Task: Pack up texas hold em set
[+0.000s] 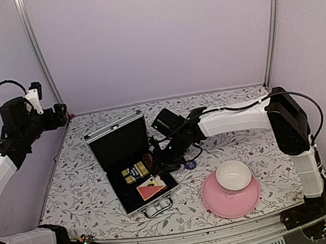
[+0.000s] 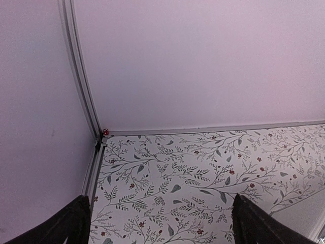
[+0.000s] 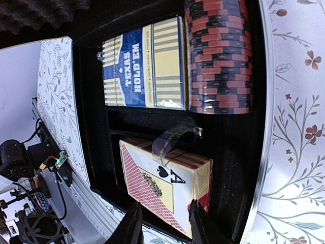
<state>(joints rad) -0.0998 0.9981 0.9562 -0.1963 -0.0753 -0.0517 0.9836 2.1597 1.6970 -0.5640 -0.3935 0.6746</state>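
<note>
Right wrist view: right gripper is hanging with fingers apart, gripping nothing, directly over the near end of the red card box, both fingers above it. That box is lying face up in the black-lined briefcase, with a flap of clear wrap curling off its far edge. Just beyond the fingers, the gold-and-dark card box is sitting in its pocket. The dark red chip stack is lying on its side just right of that.

Top external view: blue disc is resting on the table outside the case, just beside the right gripper on its own arm's side. By my reading it is the one piece not yet packed. It is round, so no long axis to line up. Right arm is sitting much nearer to it. Lid is standing open beyond. Left gripper is hovering with fingers apart, well away at the back-left corner.
</note>
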